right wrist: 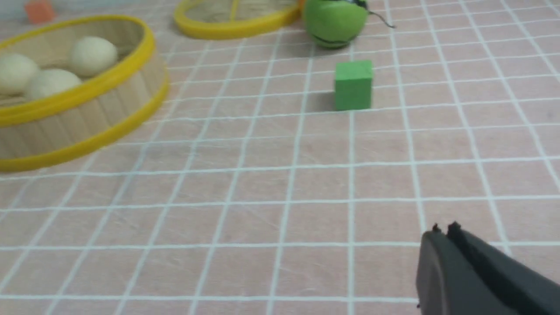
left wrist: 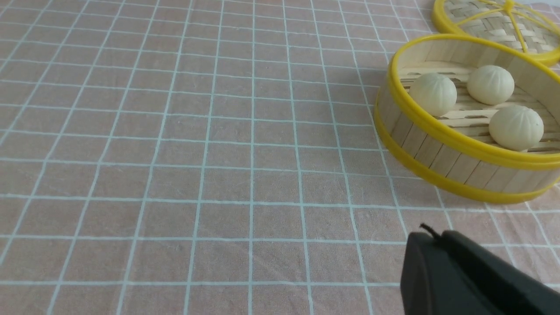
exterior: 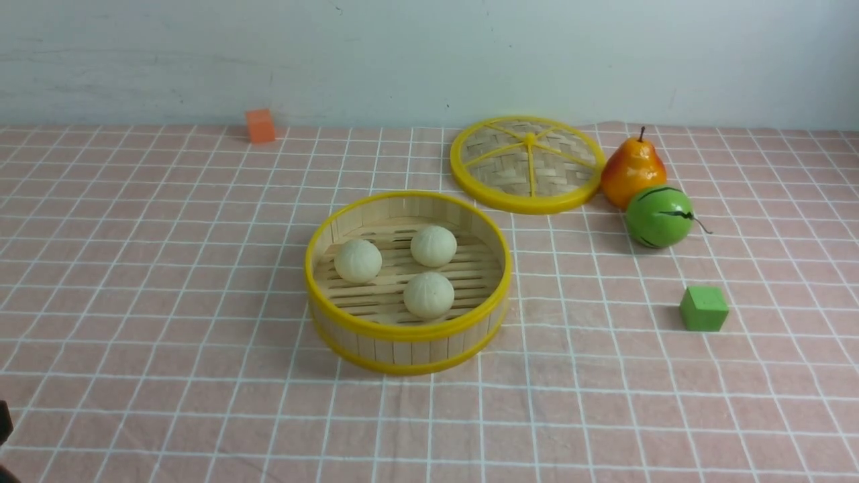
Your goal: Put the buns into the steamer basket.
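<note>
All three buns are in the steamer basket (exterior: 408,332), sitting on the slatted floor: left bun (exterior: 358,260), far bun (exterior: 433,245), near bun (exterior: 429,294). They're near each other and none looks to touch another. The basket stands upright and uncovered mid-table on the pink checked tablecloth (exterior: 168,282).

Its woven lid (exterior: 523,201) lies flat behind and to the right of the basket, close to it but apart. A toy pear (exterior: 632,171) stands just beside the lid's right edge, and a green melon toy (exterior: 659,217) sits right in front of the pear. A green cube (exterior: 703,308) is nearer you, right of the basket and well apart from it. An orange cube (exterior: 260,125) is far back on the left by the wall.

The left gripper (left wrist: 437,236) is over bare cloth on the basket's left side, fingers together and empty. The right gripper (right wrist: 444,232) is the same: tips pressed together, holding nothing, over cloth on the near side of the green cube.
</note>
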Robot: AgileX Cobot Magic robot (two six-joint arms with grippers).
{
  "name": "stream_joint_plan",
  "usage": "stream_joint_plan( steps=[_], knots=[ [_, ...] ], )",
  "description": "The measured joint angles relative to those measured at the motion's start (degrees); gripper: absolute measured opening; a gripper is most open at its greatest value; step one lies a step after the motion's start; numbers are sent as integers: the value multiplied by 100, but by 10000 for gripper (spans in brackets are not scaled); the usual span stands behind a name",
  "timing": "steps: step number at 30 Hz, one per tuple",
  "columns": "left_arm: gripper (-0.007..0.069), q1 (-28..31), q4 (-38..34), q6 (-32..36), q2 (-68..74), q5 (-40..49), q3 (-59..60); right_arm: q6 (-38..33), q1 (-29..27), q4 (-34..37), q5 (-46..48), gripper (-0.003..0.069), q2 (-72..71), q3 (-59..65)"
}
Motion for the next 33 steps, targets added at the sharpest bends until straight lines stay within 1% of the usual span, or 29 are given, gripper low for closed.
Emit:
stream_joint_plan(
  steps=[2, 5, 26, 29, 31, 32, 33],
  knots=[
    [18, 0, 0, 0, 0, -5, 0, -133, -169, 76, 49, -3, 0, -11],
    [18, 0, 0, 0, 0, -5, 0, -169, -281, 108, 77, -1, 0, -12],
    [29, 0, -11, 0, -130, -74, 114, -179, -289, 155, 81, 22, 0, -17],
    [30, 119, -157, 0, -518, -57, 362, -179, -289, 155, 81, 26, 0, -17],
    [32, 551, -569, 32, -1011, 45, 595, -179, -300, 155, 83, 32, 0, -17],
    [32, 592, -680, 51, -1052, 45, 614, -179, -300, 155, 83, 32, 0, -17],
    [29, 929, -1121, 325, -1363, -6, 775, -179, -300, 155, 83, 34, 0, -17]
  ],
)
